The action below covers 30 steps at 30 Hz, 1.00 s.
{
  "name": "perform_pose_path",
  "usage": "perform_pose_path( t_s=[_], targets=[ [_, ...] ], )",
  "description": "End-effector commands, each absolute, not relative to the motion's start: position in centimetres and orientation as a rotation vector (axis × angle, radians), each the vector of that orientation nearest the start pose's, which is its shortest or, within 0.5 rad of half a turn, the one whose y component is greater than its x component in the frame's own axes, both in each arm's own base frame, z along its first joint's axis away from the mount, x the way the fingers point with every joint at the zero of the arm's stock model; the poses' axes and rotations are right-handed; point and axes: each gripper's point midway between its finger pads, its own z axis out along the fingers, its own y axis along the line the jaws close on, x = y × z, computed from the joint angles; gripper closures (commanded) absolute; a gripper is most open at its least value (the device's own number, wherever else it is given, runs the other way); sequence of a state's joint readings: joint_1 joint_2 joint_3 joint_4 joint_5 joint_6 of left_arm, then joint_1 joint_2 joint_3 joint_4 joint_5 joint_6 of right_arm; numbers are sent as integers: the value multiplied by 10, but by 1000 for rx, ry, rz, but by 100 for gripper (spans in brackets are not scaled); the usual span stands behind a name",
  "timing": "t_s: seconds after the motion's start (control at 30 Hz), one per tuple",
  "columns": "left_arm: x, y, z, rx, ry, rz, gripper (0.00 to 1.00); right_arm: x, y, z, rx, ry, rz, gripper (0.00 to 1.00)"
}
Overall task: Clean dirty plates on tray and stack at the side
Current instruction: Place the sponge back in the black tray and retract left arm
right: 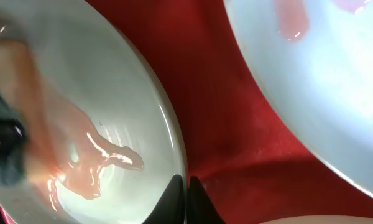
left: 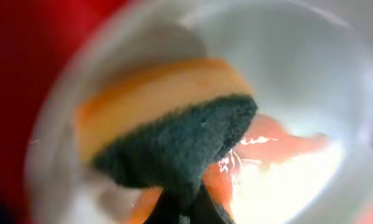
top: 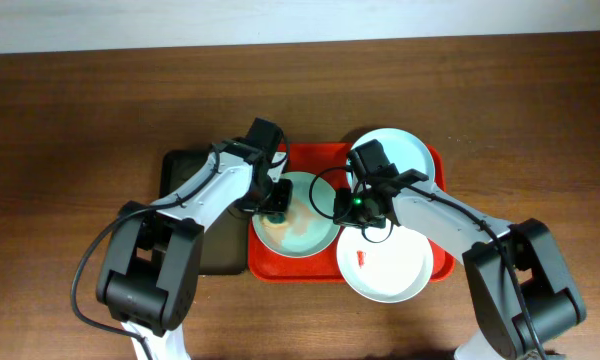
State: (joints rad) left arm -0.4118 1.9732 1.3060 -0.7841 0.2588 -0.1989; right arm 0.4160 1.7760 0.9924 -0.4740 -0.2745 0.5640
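"Starting at the left gripper (left: 181,213), what is in it?"

"Its fingers are clamped on a sponge (left: 174,130) — orange foam above, dark green scouring pad below. The pad is pressed down into the left plate (top: 302,238), toward that plate's left side."

"And the plate's surface?"

"Wet. A thin orange-pink film (right: 93,165) is spread over its floor and glistens under the light. The left wrist view is blurred, so I cannot make out finer detail there."

"Right gripper (right: 186,194)?"

"Its tips are drawn together at the right-hand rim of the same plate. The rim runs in between them, so the plate is pinched at that edge. The right arm reaches in from the front right, passing above the other two plates where they come closest."

"Where do those sit?"

"All three are on the red tray (top: 315,156). The left plate fills the tray's left half. The far plate (top: 408,150) sits in the back right corner, pale with pink smears on it, and its edge reaches a little past the tray's back rim. The front plate (top: 395,272) sits in the front right corner and overhangs the front rim. It has a small red smear (top: 360,258) near its left edge. The left plate and the front plate lie just beside each other."

"And around the tray?"

"A dark tray (top: 185,175) lies against the red tray's left side — partly under the left arm. Both rest on the brown wooden table (top: 80,110)."
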Motion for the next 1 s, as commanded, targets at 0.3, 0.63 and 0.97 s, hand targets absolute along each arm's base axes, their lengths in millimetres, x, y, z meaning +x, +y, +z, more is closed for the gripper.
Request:
perform_pose_path(
  t_s=[0.3,0.63,0.97],
  targets=[
    [350,-136,155,261,2880,-262,100,317,195,18,120,2921,590,96],
    [307,-60,117,73,3061,58,100,316,195,17,121,2924,587,96],
    [279,-53,31,45,3097,64,100,316,195,17,121,2924,587,96]
  ],
)
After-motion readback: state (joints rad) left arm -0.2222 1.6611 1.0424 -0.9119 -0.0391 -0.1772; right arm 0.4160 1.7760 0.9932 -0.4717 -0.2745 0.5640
